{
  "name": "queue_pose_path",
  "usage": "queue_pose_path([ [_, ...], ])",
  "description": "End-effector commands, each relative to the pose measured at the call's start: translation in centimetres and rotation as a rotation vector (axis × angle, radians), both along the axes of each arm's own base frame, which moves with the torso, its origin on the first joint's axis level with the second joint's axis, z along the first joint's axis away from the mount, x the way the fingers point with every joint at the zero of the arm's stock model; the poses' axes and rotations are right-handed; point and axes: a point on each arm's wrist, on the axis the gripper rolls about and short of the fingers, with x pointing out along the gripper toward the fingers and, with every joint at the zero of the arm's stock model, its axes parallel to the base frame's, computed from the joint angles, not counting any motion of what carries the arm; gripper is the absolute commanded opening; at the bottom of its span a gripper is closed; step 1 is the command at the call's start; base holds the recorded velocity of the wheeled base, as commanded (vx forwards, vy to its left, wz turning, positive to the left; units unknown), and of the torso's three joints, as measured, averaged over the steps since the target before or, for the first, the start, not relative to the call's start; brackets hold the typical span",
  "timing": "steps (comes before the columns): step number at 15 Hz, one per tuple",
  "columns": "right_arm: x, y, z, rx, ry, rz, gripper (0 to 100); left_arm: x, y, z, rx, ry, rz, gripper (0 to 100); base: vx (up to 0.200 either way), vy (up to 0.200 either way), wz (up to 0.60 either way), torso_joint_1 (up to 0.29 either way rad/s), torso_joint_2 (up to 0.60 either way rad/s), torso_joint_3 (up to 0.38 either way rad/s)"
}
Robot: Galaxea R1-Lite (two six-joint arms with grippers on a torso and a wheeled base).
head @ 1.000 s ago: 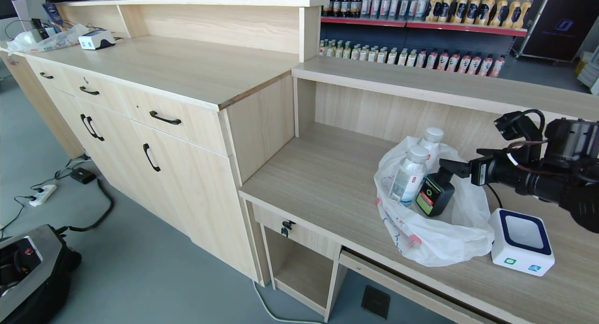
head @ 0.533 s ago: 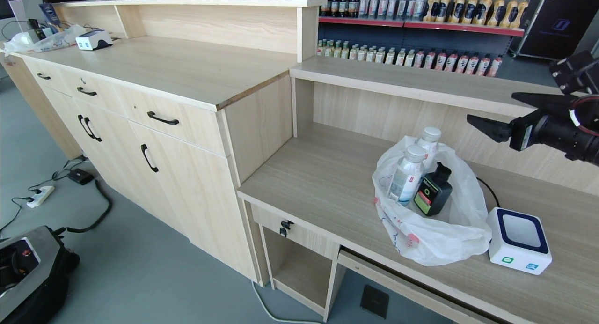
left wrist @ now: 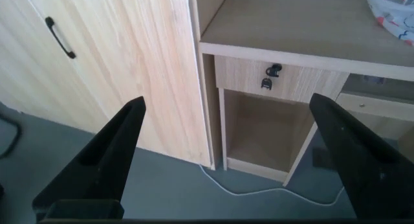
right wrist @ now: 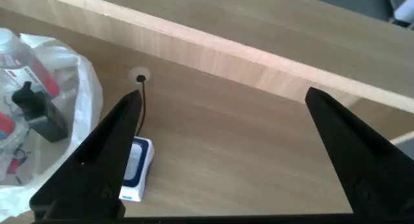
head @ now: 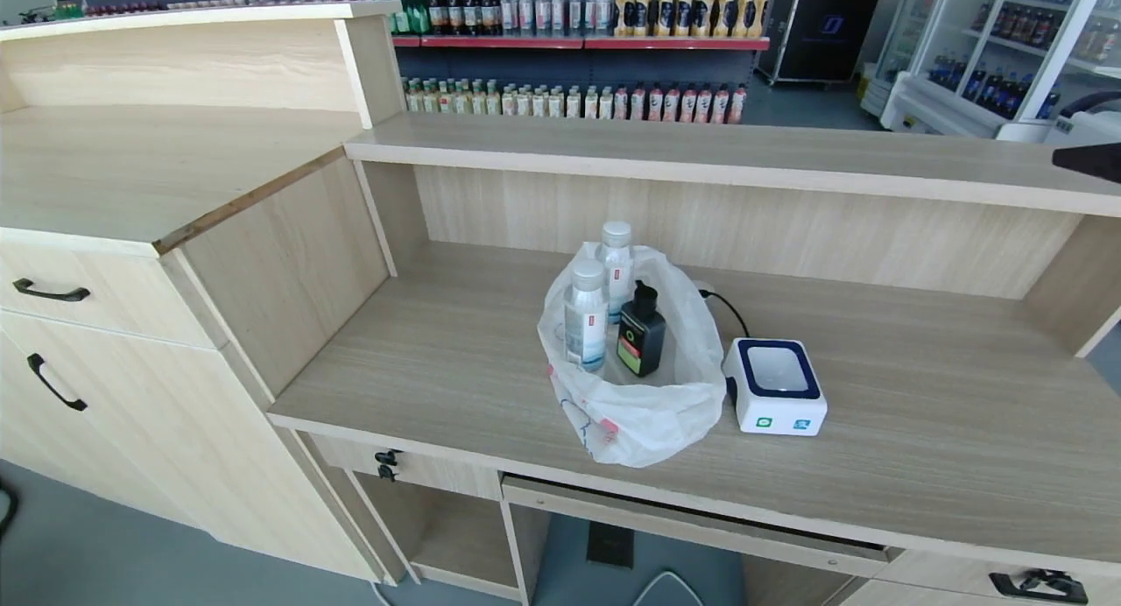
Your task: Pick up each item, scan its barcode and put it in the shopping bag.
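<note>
1. Your shopping bag (head: 644, 418) stood open near the middle of the counter (head: 928, 387). Its front bulge lay close to the front edge but did not hang over it.
2. Inside stood a front clear bottle (head: 587, 321), a back clear bottle (head: 616, 260) and a black bottle (head: 641, 336). All three were upright with their caps above the bag's rim.
3. The scanner (head: 774, 385) sat just beside the bag on the robot's right; I could not tell whether they touched. Its cable (head: 722, 304) ran back behind the bag.
4. You had bare wood from the scanner to the counter's right side wall. There was a narrower bare strip from the bag to the side panel of the tall cabinet (head: 280, 264) on the left.
5. A raised ledge (head: 701, 151) ran along the whole back, above the rear wall.
6. Your right gripper (right wrist: 223, 93) hung above the counter to the right of the scanner, jaws spread wide and empty.
7. Your left gripper (left wrist: 228, 100) was above counter height and out past the front edge, jaws wide apart and empty. It faced the keyed drawer (left wrist: 272, 75) and the open cubby (left wrist: 259, 133) beneath it, with a cord (left wrist: 259, 188) lying on the floor there.
</note>
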Motion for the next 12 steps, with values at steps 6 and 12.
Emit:
queue_pose_path([
  [6,-14.6,2.2,-11.3,0.09,0.095,-0.331,100,0.0,0.0,0.0,0.0,0.0,0.001,100,0.0,0.0,0.0,-0.078,0.22,0.133],
  [12,-22.3,4.6,-27.0,0.111,0.0,-0.109,100,0.0,0.0,0.0,0.0,0.0,0.001,100,0.0,0.0,0.0,0.0,0.0,0.0],
])
